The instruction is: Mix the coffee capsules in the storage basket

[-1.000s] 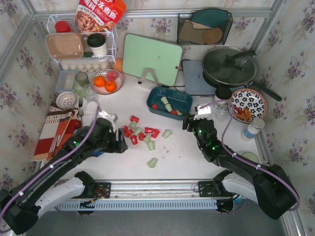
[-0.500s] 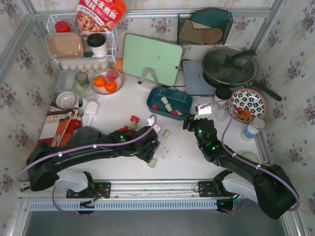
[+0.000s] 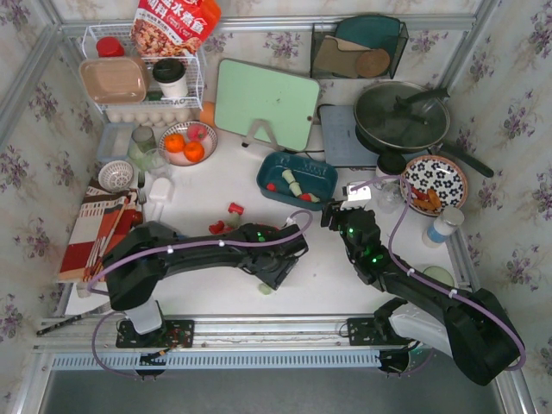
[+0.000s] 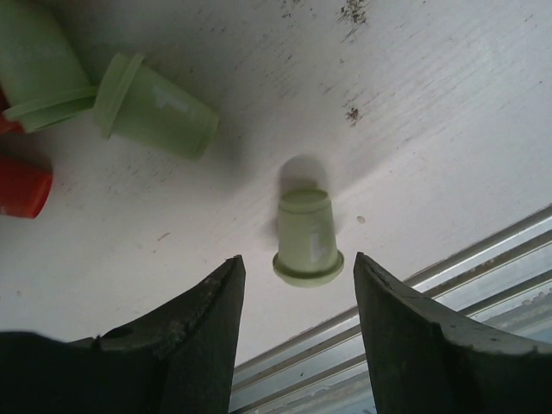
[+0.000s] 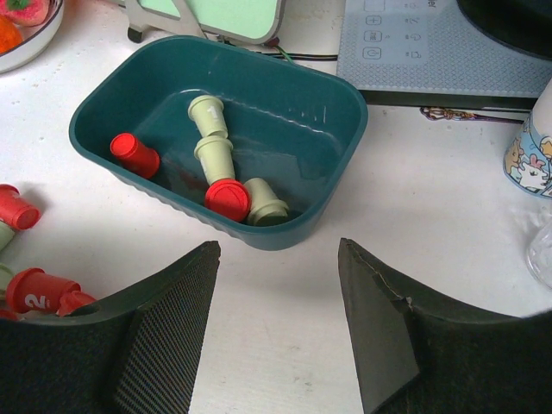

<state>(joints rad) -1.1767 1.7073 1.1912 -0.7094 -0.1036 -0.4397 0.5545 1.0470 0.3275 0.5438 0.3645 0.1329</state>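
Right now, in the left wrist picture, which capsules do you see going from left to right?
Red capsule → tipped green capsule → lone green capsule. I skip the other green capsule at the top left, since it sits right above the red one.

Black arms (image 3: 172, 259), lilac cables (image 3: 216, 244), perhaps carbon-weave claw fingers (image 5: 164, 336)

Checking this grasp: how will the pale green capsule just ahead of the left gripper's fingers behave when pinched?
The green capsule looks small and plastic, so probably light. Its smooth, tapered sides may slip out of the left gripper. If nudged, it would likely roll in a curve.
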